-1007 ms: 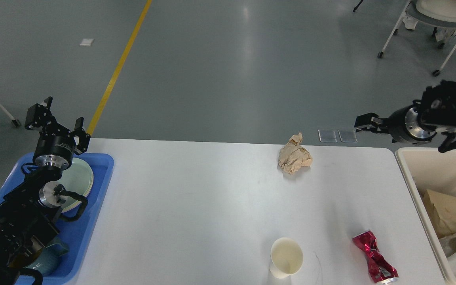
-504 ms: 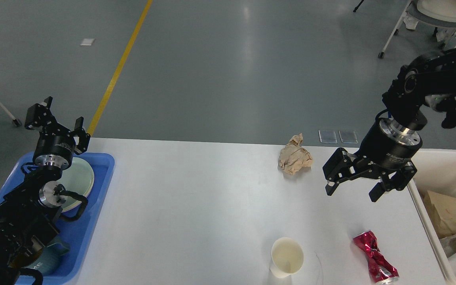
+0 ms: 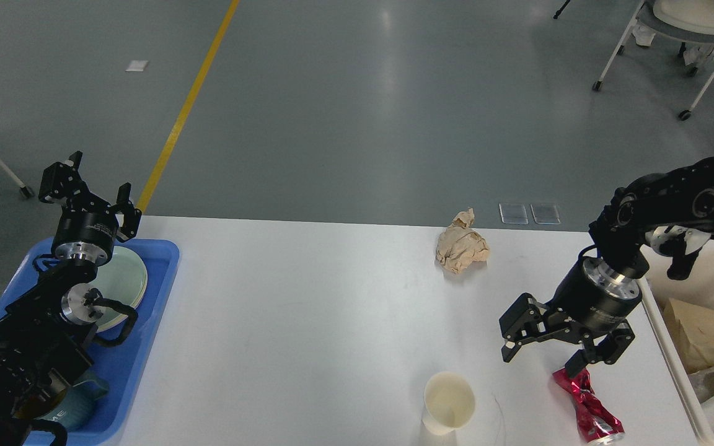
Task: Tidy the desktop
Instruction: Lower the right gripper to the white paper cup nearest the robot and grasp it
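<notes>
Right gripper (image 3: 542, 362) spread wide, empty, hovering over the desktop (image 3: 307, 322) at 4 o'clock, 1 fingertip just above the top end of the crushed red can (image 3: 587, 404). Paper cup (image 3: 449, 402) upright at 6 o'clock. Crumpled brown paper (image 3: 461, 245) at 1 o'clock. Left gripper (image 3: 87, 189) wide, empty, above blue tray (image 3: 140, 347) at 9 o'clock. Cream bin (image 3: 691, 291) at 3 o'clock.

Middle and left of the desktop (image 3: 282, 322) are wide open. Clutter sits on the right: crumpled paper (image 3: 461, 249) up top, paper cup (image 3: 449, 401) and crushed can (image 3: 587, 404) near the front.
</notes>
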